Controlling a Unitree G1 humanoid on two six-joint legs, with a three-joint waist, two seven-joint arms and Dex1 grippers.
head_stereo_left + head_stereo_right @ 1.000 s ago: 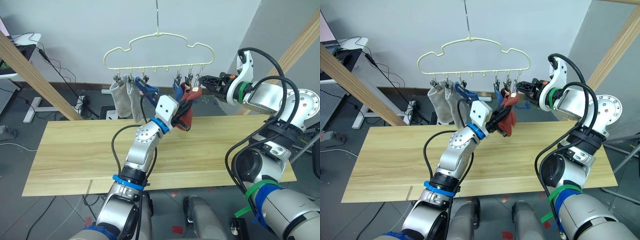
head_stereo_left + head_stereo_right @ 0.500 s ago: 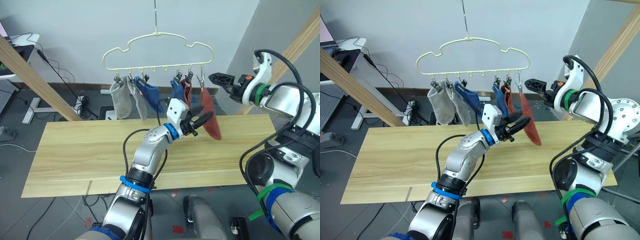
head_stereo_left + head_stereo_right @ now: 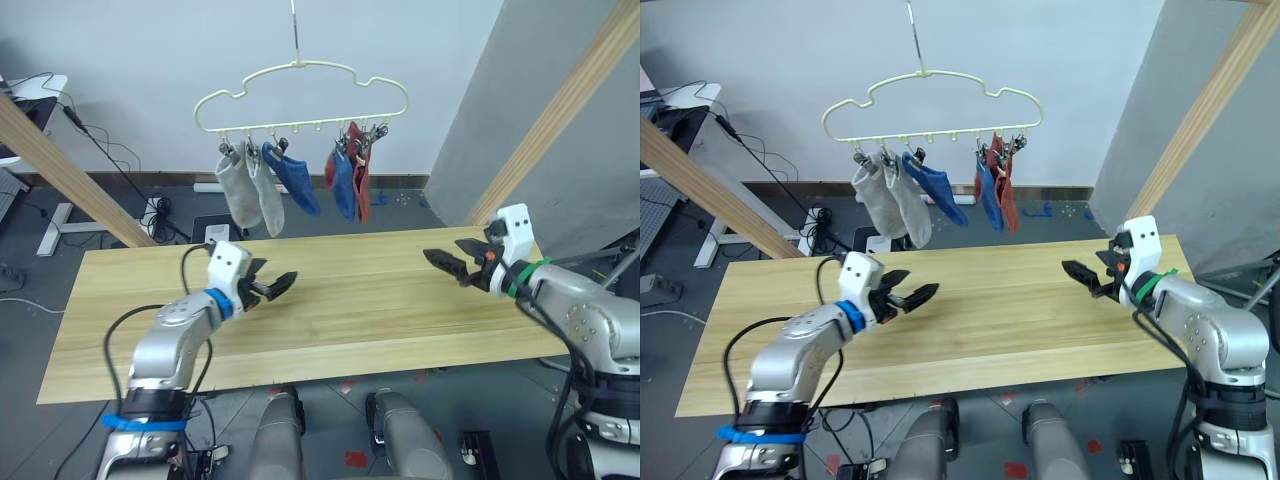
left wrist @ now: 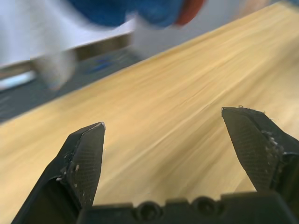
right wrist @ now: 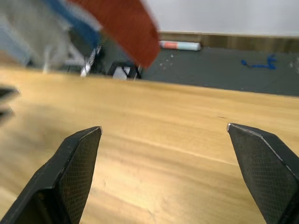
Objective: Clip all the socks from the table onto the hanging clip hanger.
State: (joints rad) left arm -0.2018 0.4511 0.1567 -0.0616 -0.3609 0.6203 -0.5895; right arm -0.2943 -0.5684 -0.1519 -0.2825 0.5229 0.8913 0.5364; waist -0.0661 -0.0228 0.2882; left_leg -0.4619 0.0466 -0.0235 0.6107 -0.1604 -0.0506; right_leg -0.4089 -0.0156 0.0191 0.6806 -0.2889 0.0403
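The pale-yellow clip hanger (image 3: 300, 85) hangs above the table's far edge. From its clips dangle two light grey socks (image 3: 240, 192), a blue sock (image 3: 297, 182), and a bunch of one more blue sock (image 3: 346, 188) with rust-red socks (image 3: 361, 192). No sock lies on the light wooden table (image 3: 350, 310). My left gripper (image 3: 275, 287) hovers low over the table's left part, open and empty. My right gripper (image 3: 445, 262) hovers over the right part, open and empty too. The left wrist view shows both fingers (image 4: 86, 154) spread over bare wood.
Slanted wooden poles (image 3: 60, 170) rise at the left and right (image 3: 560, 110) of the table. Cables and a desk base lie on the floor behind the table's left end. The hanger's hook hangs from a thin wire (image 3: 294, 25).
The left gripper let go of the last rust-red sock, and both grippers opened wide and came down from the hanger to just above the table. The sock now hangs from its clip. The camera view shifted.
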